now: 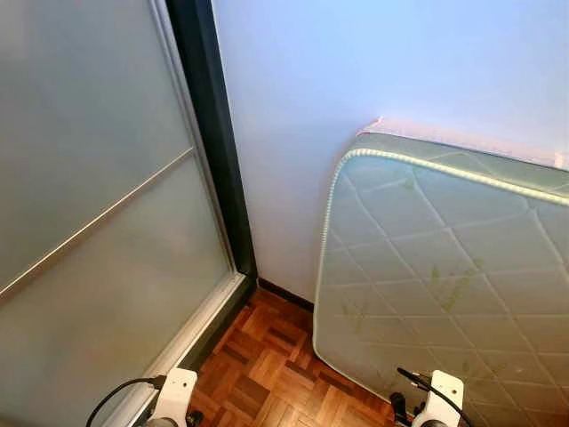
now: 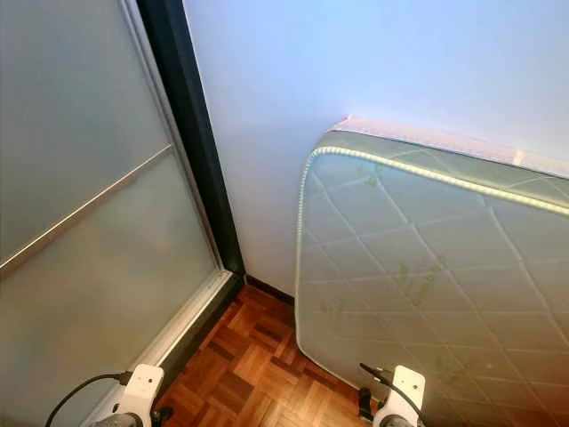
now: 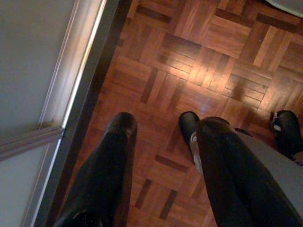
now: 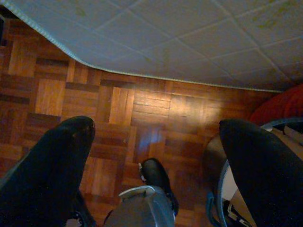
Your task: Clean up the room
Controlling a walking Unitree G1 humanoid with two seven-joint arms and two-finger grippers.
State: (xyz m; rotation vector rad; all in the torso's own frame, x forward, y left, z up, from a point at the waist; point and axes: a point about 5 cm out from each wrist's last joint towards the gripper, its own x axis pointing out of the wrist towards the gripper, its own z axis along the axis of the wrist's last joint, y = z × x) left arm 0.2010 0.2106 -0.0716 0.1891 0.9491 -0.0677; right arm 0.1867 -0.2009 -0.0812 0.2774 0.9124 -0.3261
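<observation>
Mattress (image 1: 444,276) as landmark: one, quilted, pale green with a leaf print, standing on edge and leaning against the wall (image 1: 302,116).

Left eye view: one frosted glass door (image 1: 89,205) with a dark frame, to the left of the mattress. Wall corner sits between door and mattress. Parquet floor (image 1: 267,365) runs from the door track to the mattress's lower edge. Two white wrist housings at the bottom edge, each with a black cable: left arm (image 1: 173,396) beside the door track, right arm (image 1: 440,396) in front of the mattress's lower part.

Right eye view: same scene, same count. One mattress, one door, two arms low in frame.

Left wrist view: left gripper (image 3: 156,125) hangs over the parquet, well away from the mattress, door track along one side. Two black fingers (image 3: 118,142) apart with bare floor between them, holding nothing. One mattress corner just shows at the frame corner. Robot's own leg and foot show beside the fingers.

Right wrist view: right gripper (image 4: 156,127) hangs above the floor just in front of the mattress's bottom edge, not touching it. Two fingers (image 4: 66,142) spread wide, holding nothing. One robot foot (image 4: 156,177) on the parquet between them. Near the mattress's lower edge, one red object (image 4: 279,106) and one blue-rimmed container (image 4: 222,203) with contents too cut off to identify.
</observation>
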